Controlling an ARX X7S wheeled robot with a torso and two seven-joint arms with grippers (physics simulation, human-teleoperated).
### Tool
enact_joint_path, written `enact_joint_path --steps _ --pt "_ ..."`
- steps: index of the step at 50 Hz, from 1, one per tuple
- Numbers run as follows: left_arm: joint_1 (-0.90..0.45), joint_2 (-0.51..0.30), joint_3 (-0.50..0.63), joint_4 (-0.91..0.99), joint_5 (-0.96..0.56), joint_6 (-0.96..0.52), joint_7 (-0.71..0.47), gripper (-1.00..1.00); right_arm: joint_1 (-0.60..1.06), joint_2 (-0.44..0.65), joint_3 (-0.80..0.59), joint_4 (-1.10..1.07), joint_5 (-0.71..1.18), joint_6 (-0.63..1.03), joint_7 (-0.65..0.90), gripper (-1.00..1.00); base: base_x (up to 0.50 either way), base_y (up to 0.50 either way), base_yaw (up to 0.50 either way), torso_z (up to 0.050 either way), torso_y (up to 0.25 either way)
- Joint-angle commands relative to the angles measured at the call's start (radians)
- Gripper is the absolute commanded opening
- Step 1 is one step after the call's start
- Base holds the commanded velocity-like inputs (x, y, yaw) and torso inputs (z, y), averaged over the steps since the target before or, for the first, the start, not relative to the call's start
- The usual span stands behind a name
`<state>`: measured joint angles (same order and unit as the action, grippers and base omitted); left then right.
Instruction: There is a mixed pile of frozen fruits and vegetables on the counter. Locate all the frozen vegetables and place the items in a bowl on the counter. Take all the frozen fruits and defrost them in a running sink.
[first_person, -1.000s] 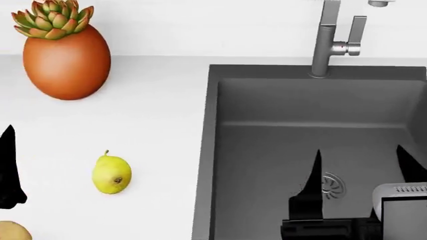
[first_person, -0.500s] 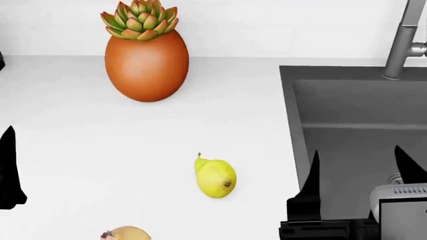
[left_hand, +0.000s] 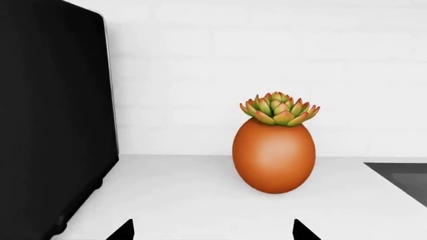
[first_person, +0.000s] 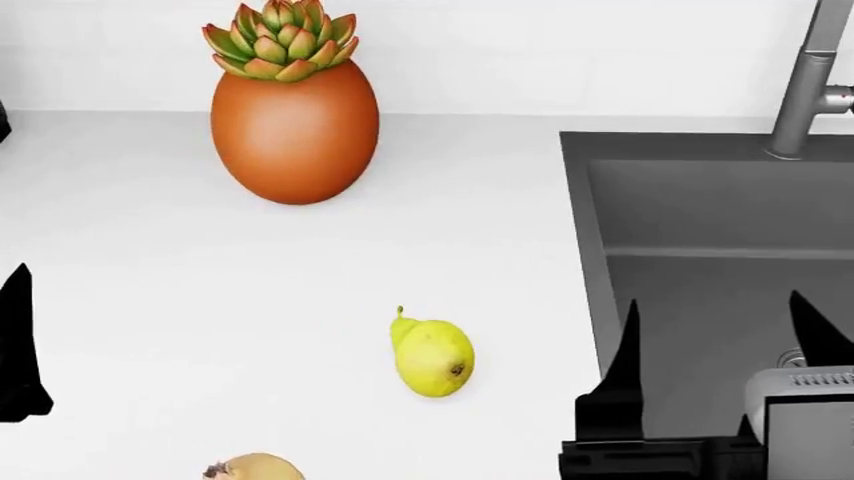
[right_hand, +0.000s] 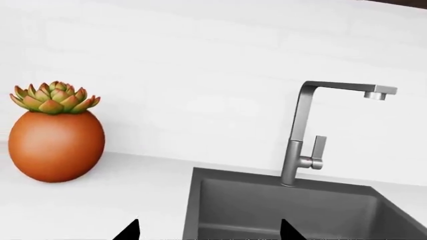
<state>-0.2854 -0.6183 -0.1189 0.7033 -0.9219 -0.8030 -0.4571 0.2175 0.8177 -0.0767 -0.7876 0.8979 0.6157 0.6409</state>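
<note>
As the left wrist camera looked along the white bench (left_hand: 200, 200), it showed the orange succulent pot (left_hand: 274, 155) at centre frame and a black appliance (left_hand: 53, 120) filling the left side. Only two dark fingertips (left_hand: 123, 231) of the left claw (left_hand: 212, 235) showed at the bottom edge, set wide apart with nothing between them.

From the head camera, the yellow pear (first_person: 433, 357) lay on its side at lower centre, well apart from the pot and just left of the sink (first_person: 721, 270). The tan-brown fruit (first_person: 254, 468) peeked in at the bottom edge. The right claw (first_person: 714, 345) hung over the basin at lower right, spread open and empty. The pear would likely be hard, smooth and prone to rolling, so a grip across its fat lower belly looked safest.

Through the right wrist camera, the faucet (right_hand: 307, 135) stood right of centre behind the basin, with no water visible. No vegetables or bowl appeared anywhere.
</note>
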Motion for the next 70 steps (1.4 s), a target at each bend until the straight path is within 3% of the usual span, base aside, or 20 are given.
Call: enact_joint_path --steps 1,14,26,33,46,70 --pt "-0.020 0.005 0.007 -0.005 -0.014 -0.012 -0.015 1.00 0.011 -0.004 -0.012 0.005 0.010 0.008 -0.002 1.00 0.00 0.00 0.00 0.000 0.000" --pt "-0.014 -0.007 0.004 0.007 -0.019 -0.014 -0.018 1.00 0.238 -0.081 -0.130 0.125 0.114 0.142 -0.031 1.00 0.00 0.00 0.00 0.000 0.000" --pt "0.004 -0.027 -0.005 0.028 -0.035 -0.018 -0.013 1.00 0.444 -0.187 -0.332 0.313 0.067 0.200 -0.262 1.00 0.00 0.00 0.00 0.000 0.000" --pt "0.003 -0.030 0.004 0.023 -0.033 -0.022 -0.013 1.00 0.474 -0.238 -0.409 0.396 0.005 0.170 -0.347 1.00 0.00 0.00 0.00 0.000 0.000" --pt "0.009 -0.041 0.001 0.026 -0.041 -0.026 -0.015 1.00 0.491 -0.277 -0.357 0.479 0.125 0.256 -0.268 1.00 0.00 0.00 0.00 0.000 0.000" --pt "0.029 -0.055 -0.001 0.032 -0.029 -0.010 -0.007 1.00 0.527 -0.344 -0.463 0.696 0.034 0.218 -0.394 1.00 0.00 0.00 0.00 0.000 0.000"
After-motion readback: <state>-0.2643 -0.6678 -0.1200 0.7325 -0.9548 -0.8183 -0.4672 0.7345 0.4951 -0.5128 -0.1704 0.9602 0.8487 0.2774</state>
